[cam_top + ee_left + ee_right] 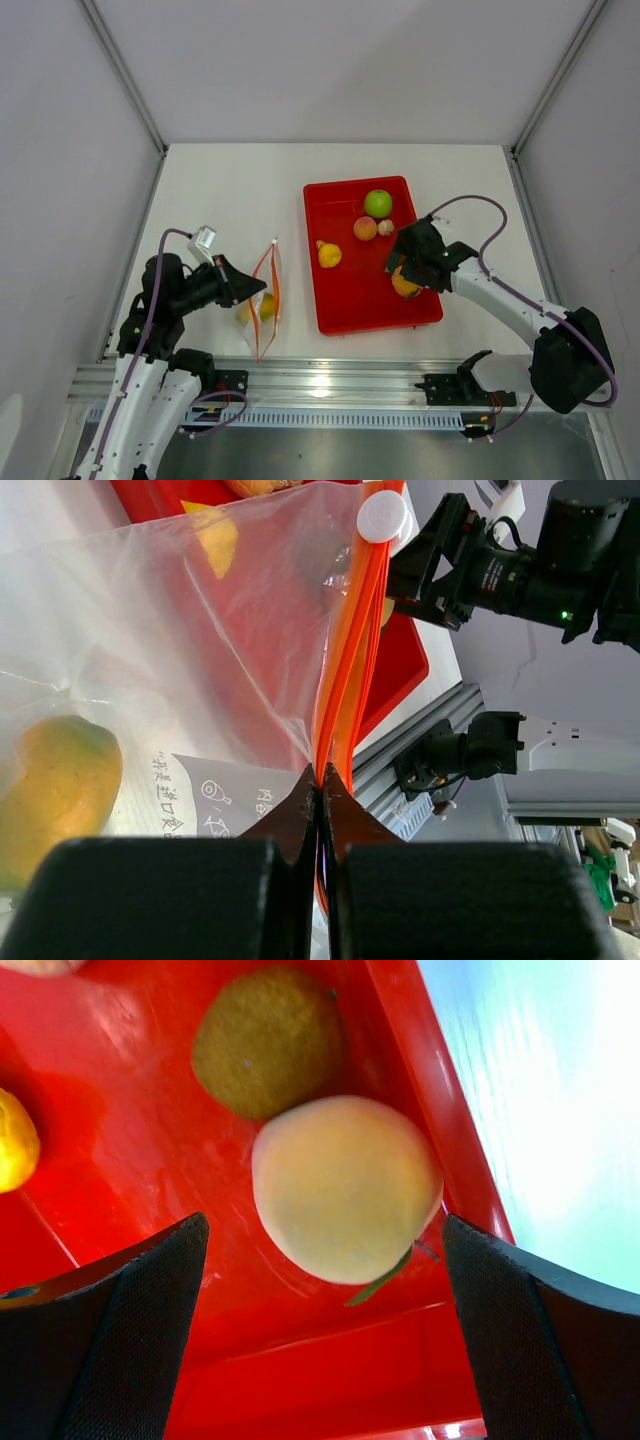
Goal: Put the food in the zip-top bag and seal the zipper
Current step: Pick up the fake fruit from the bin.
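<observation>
Your left fingers [308, 815] are pressed tight together, pinching the zipper [345, 670], the orange-red strip along the mouth of the zip-top bag [180, 630]. From the pinch, the strip runs away from the fingers as a few thin orange lines lying close together and ends at a white round tab [383, 518]. Just beside the fingers the clear plastic carries a grey printed panel [215, 798] with small pictograms and a line of characters. They are seen reversed through the film and are too small to read. Inside the bag, on the left of the wrist view, lies a yellow-green mango [55, 780].

Your right fingers [130, 1330] are spread wide, one on each side of a pale orange fruit [345, 1190] with a green stem, and neither finger touches it. It sits in the red tray [120, 1090], close to the tray's side wall, with a round brown piece [265, 1055] just beside it and a yellow piece [15, 1140] further off at the frame edge.

From above, the bag rests on the white surface [220, 190] left of the tray, near it but apart. In the far half of the tray you have a green apple [378, 203], a peach [365, 229] and a small beige piece [386, 227] beside the peach.
</observation>
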